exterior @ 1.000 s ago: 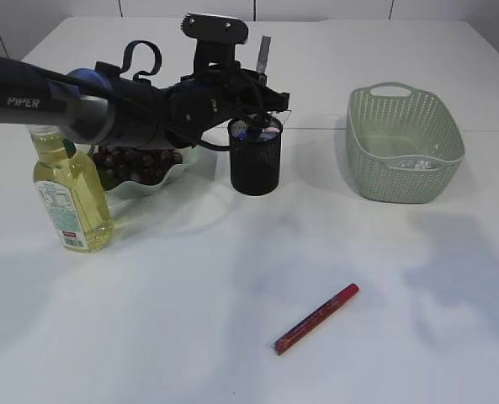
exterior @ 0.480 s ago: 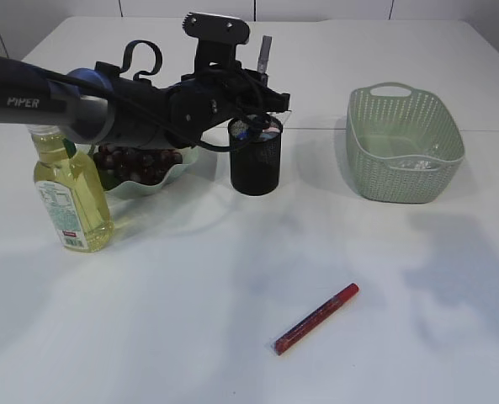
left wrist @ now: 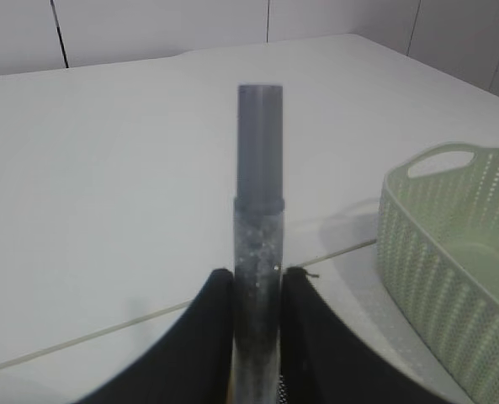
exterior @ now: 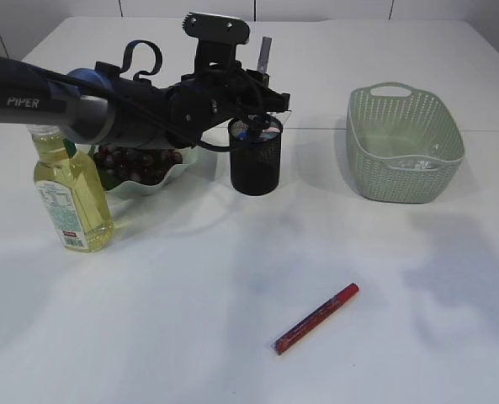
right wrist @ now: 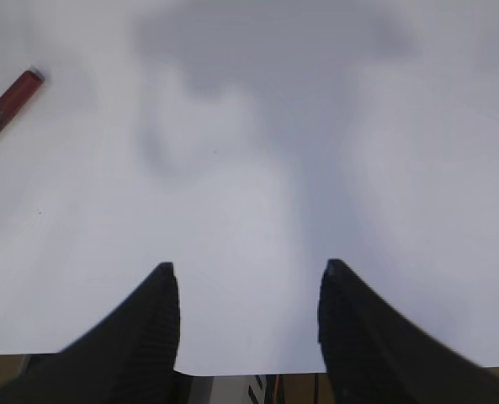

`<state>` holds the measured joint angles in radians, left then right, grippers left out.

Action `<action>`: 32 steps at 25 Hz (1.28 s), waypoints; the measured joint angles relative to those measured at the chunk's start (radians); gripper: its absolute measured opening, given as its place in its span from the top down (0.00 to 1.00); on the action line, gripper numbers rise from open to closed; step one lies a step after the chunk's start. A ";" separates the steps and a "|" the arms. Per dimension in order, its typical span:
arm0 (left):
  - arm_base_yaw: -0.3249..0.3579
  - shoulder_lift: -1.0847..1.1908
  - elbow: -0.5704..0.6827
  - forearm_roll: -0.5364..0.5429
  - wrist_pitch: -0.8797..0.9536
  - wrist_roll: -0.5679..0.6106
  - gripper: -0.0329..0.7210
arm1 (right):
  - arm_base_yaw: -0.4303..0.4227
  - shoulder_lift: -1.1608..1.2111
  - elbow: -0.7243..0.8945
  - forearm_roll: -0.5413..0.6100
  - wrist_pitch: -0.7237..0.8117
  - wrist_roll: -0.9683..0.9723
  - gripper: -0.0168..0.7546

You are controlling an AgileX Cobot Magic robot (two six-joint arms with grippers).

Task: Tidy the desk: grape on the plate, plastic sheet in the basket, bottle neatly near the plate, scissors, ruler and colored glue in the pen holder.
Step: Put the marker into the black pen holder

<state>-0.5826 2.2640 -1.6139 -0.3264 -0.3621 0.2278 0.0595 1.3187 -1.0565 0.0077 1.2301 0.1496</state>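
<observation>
My left gripper [exterior: 262, 91] reaches across to the black mesh pen holder [exterior: 255, 164] and is shut on a grey glitter glue tube [exterior: 265, 52]. It holds the tube upright over the holder's mouth. In the left wrist view the tube [left wrist: 258, 210] stands pinched between both fingers of the left gripper [left wrist: 257, 282]. A red glue pen [exterior: 316, 317] lies on the table at front centre and also shows in the right wrist view [right wrist: 5, 101]. My right gripper [right wrist: 247, 273] is open and empty above bare table. Grapes [exterior: 135, 162] lie on the plate [exterior: 177, 172]. The bottle [exterior: 68, 189] stands at its left.
The green basket [exterior: 405, 143] stands at the right with something clear [exterior: 417, 163] inside, and it also shows in the left wrist view [left wrist: 451, 252]. Blue items show inside the pen holder. The right arm is out of the exterior view; its shadow falls at right.
</observation>
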 joint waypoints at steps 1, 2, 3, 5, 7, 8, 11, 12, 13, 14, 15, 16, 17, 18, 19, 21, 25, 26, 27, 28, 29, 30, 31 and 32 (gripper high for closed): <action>0.000 0.000 0.000 0.000 0.000 0.000 0.77 | 0.000 0.000 0.000 0.000 0.000 0.000 0.43; 0.000 0.000 0.000 0.000 0.000 0.000 0.75 | 0.000 0.000 0.000 0.000 0.000 0.000 0.43; 0.000 0.000 0.000 0.000 0.000 0.000 0.74 | 0.000 0.000 0.000 0.000 0.000 0.000 0.43; 0.000 0.000 0.000 0.000 0.000 0.000 0.72 | 0.000 0.000 0.000 0.000 0.000 0.000 0.43; 0.000 0.000 0.000 0.000 0.000 0.000 0.70 | 0.000 0.000 0.000 0.000 0.000 0.000 0.43; 0.000 0.000 0.000 0.000 0.000 0.000 0.69 | 0.000 0.000 0.000 0.000 0.000 0.000 0.43; 0.000 0.000 0.000 0.000 0.000 0.000 0.67 | 0.000 0.000 0.000 0.000 0.000 0.000 0.43; 0.000 0.000 0.000 0.000 0.000 0.000 0.67 | 0.000 0.000 0.000 0.000 0.000 0.000 0.43; 0.000 0.000 0.000 0.000 0.000 0.000 0.66 | 0.000 0.000 0.000 0.000 0.000 0.000 0.43; 0.000 0.000 0.000 0.000 0.000 0.000 0.66 | 0.000 0.000 0.000 0.000 0.000 0.000 0.43; 0.000 0.000 0.000 0.000 0.002 0.000 0.66 | 0.000 0.000 0.000 0.000 0.000 0.000 0.43; 0.000 0.000 0.000 0.000 0.010 0.000 0.66 | 0.000 0.000 0.000 0.000 0.000 0.000 0.43; 0.000 -0.005 0.000 0.000 0.020 0.000 0.66 | 0.000 0.000 0.000 0.000 0.000 0.000 0.43; 0.000 -0.011 0.000 0.000 0.035 0.000 0.66 | 0.000 0.000 0.000 0.000 0.000 0.000 0.43; 0.000 -0.026 0.000 0.000 0.059 0.000 0.66 | 0.000 0.000 0.000 0.000 0.000 0.000 0.43; 0.000 -0.063 0.000 0.000 0.120 0.000 0.66 | 0.000 0.000 0.000 0.000 0.000 0.000 0.43; 0.006 -0.162 0.000 0.002 0.309 0.000 0.65 | 0.000 0.000 0.000 0.000 0.000 0.000 0.43; 0.011 -0.188 0.000 0.004 0.369 0.000 0.65 | 0.000 0.000 0.000 0.000 0.000 0.000 0.43; 0.015 -0.210 0.000 0.006 0.429 0.000 0.64 | 0.000 0.000 0.000 0.002 0.000 -0.002 0.43; 0.020 -0.235 0.000 0.009 0.479 0.000 0.64 | 0.000 0.000 0.000 0.006 0.000 -0.002 0.43; 0.027 -0.259 0.000 0.017 0.537 0.000 0.64 | 0.000 0.000 0.000 0.017 0.000 -0.002 0.43; 0.034 -0.281 0.000 0.029 0.595 0.000 0.64 | 0.000 0.000 0.000 0.027 0.000 -0.002 0.43; 0.038 -0.299 0.000 0.047 0.643 0.000 0.64 | 0.000 0.000 0.000 0.040 0.000 -0.002 0.43; 0.043 -0.319 0.000 0.075 0.700 0.000 0.64 | 0.000 0.000 0.000 0.058 -0.002 -0.002 0.43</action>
<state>-0.5396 1.9445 -1.6139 -0.2510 0.3378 0.2278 0.0595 1.3187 -1.0565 0.0660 1.2278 0.1479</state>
